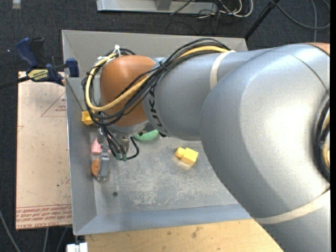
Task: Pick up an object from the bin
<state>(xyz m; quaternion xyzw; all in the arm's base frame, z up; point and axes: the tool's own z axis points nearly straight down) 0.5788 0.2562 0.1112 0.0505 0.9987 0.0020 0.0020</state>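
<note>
Fingers [104, 166] show as a narrow grey metal stub pointing down at the left side of the grey metal bin [157, 214]. From this angle I cannot tell whether they stand apart or together.

A small orange-brown lump [95, 167] lies hard against the left flank of the fingers, at the foot of the bin's left wall. It looks to be touching them, but I cannot tell whether it sits between them or only beside them.

A small pink piece [96, 147] lies just above that lump in the camera view, also along the left wall and close under the wrist. Farther up the same wall is a yellow block [86, 117], its right part hidden behind the cables [93, 96].

To the right of the fingers, a green rounded thing [148, 135] peeks out from under the wrist, with only its lower edge showing. A second yellow block [187, 155] lies alone on the scuffed bin floor, well apart from the fingers and from the other 4 things.

Above the fingers sits the wrist's orange dome cover [126, 85], with black and yellow cables looped across it. Behind it, the thick grey arm [252, 114] comes in from the right and covers the bin's right part.
</note>
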